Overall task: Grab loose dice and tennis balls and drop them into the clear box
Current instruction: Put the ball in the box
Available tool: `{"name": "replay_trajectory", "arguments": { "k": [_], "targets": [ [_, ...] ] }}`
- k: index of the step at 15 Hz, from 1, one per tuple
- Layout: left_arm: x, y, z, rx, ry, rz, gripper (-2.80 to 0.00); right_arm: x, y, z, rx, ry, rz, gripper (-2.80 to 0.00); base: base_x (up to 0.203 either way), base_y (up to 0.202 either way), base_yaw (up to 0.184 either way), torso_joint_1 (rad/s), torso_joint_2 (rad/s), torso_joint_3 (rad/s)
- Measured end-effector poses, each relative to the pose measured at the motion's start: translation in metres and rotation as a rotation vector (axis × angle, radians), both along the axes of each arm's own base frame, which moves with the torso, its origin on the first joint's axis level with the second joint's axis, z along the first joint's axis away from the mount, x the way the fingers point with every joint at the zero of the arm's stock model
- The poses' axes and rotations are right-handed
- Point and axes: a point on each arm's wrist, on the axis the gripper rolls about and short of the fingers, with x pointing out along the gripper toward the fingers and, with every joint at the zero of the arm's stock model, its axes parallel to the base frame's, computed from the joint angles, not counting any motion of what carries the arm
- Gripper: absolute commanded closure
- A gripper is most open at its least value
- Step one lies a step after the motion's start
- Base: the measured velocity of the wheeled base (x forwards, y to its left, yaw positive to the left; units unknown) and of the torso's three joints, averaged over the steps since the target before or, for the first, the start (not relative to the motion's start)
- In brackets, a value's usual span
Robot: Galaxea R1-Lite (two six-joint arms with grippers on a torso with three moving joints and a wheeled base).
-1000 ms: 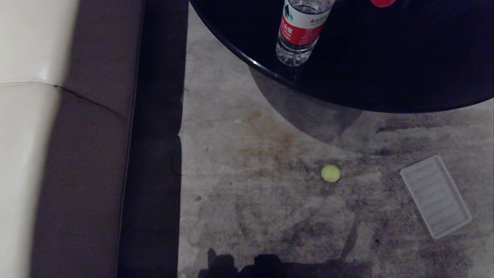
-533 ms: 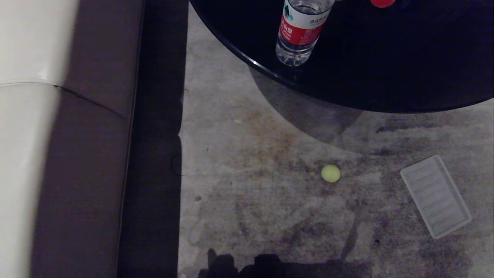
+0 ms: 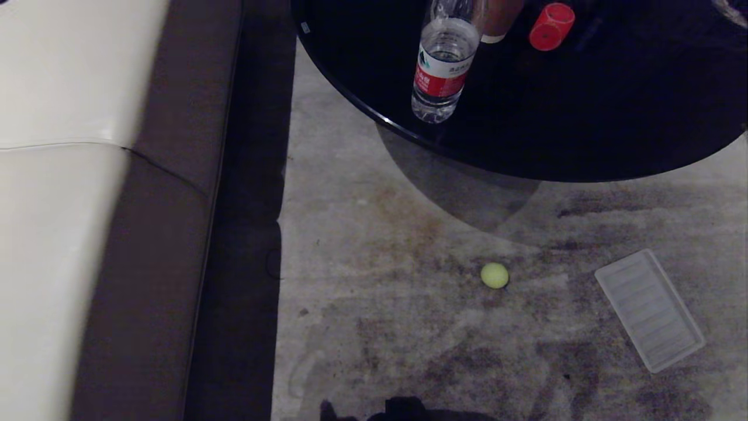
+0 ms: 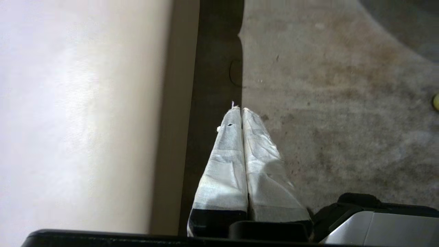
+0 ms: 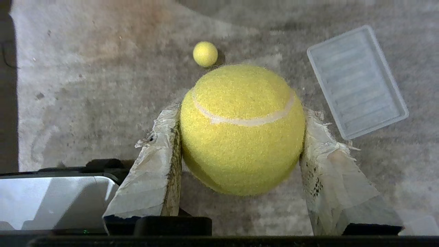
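Note:
My right gripper (image 5: 240,113) is shut on a fuzzy yellow-green tennis ball (image 5: 241,137), held above the stained floor. A second tennis ball (image 3: 494,275) lies loose on the floor just beyond it, also seen in the right wrist view (image 5: 205,54). The clear box, a whitish ribbed open tray, lies flat on the floor to the right of that ball. A red rounded piece (image 3: 551,26) sits on the black table; I cannot tell whether it is a die. My left gripper (image 4: 241,109) hangs shut and empty by the sofa base. Neither arm shows in the head view.
A round black table (image 3: 584,117) overhangs the floor at the top, with a water bottle (image 3: 442,70) standing near its rim. A cream and brown sofa (image 3: 87,234) fills the left side, with a dark gap along its base.
The whole head view has shifted down and slightly left, showing more of the table top: the camera moved. The loose ball and the clear box have kept their places on the floor.

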Motion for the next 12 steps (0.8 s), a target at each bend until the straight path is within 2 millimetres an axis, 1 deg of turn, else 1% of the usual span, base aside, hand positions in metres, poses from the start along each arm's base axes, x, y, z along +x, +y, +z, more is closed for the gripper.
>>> {"name": "replay_trajectory", "arguments": {
  "k": [12],
  "targets": [
    [0.0, 0.0001, 0.0, -0.006, 0.0, 0.002, 0.0, 0.0, 0.0, 0.0002, -0.001, 0.0, 0.0, 0.0, 0.0, 0.0, 0.0, 0.0, 0.0, 0.203]
  ]
}}
